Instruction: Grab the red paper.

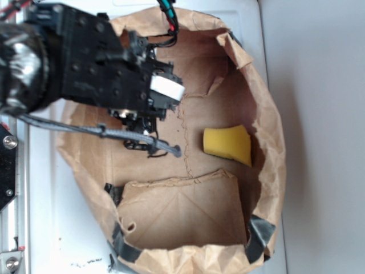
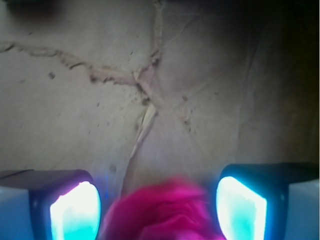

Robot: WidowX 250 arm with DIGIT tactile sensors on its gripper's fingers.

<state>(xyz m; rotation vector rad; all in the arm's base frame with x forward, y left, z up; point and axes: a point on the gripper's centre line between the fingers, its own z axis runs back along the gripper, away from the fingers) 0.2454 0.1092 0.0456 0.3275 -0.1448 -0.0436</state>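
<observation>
The gripper [image 2: 159, 210] is hanging low inside the brown bag [image 1: 268, 137] with its 2 fingers [image 2: 75, 212] spread apart — the red paper [image 2: 162, 212] is sitting between them, untouched by either — the yellow sponge [image 1: 228, 144] lying apart.

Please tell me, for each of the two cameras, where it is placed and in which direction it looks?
Exterior: above, looking straight down into the brown paper bag; the black arm and gripper show upper left, the yellow sponge to the right.
Wrist: on the gripper, looking down at the bag floor; both fingers flank the red paper.
Shared: the bag's creased floor and the gripper.
</observation>
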